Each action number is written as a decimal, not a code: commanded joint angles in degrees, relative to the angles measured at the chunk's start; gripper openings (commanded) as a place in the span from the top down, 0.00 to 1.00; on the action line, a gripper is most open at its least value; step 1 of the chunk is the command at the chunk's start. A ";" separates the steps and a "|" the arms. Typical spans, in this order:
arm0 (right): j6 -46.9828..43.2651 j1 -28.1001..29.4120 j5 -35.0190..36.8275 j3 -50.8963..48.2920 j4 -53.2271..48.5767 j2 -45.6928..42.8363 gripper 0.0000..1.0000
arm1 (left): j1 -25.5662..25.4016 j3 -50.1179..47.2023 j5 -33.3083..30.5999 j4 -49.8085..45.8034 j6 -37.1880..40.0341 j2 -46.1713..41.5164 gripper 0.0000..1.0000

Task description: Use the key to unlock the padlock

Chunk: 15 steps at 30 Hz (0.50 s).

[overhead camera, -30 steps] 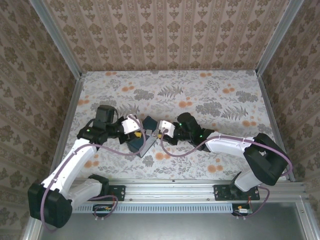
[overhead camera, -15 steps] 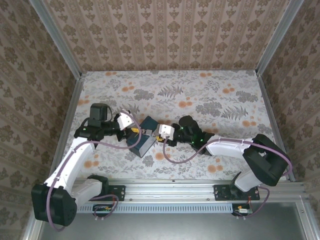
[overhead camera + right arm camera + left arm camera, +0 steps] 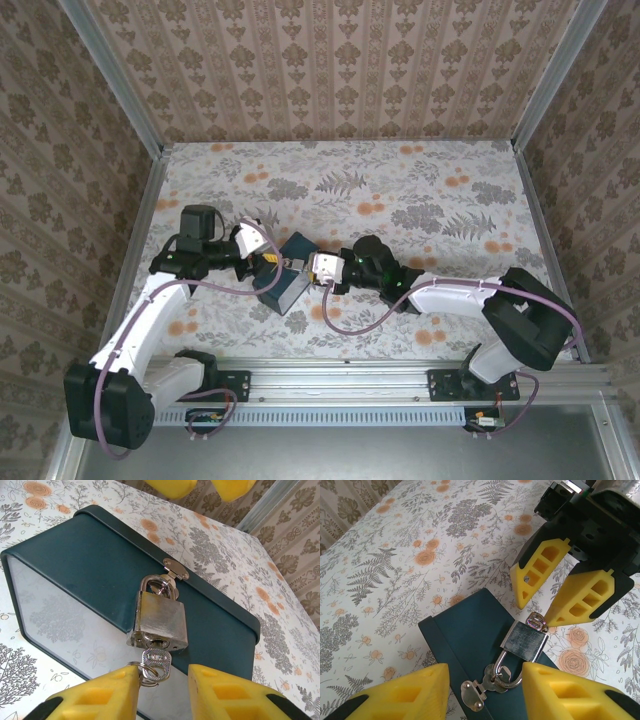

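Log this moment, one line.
padlock: on box hasp | key: in keyhole | right end effector: open, flanking key | left end effector: open

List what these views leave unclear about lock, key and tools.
Blade of the key: right wrist view, buried in the padlock; turned or not, unknowable.
Right tool: fingers cut by the bottom edge; contact with key unclear.
Left tool: left wrist view, fingers cut off; grip on the box unclear.
Top view: padlock too small.

Silver padlock (image 3: 525, 642) on teal box (image 3: 465, 637), key (image 3: 536, 621) at its end
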 commanded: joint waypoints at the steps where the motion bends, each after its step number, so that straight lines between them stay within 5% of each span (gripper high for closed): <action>1: -2.14 0.65 1.60 0.18 1.28 0.71 0.67 | 0.70 0.86 2.13 -0.05 -0.85 -0.40 0.58; 15: -5.04 2.25 5.75 0.78 4.37 2.70 0.71 | 0.79 1.15 2.91 1.17 -2.17 0.33 0.59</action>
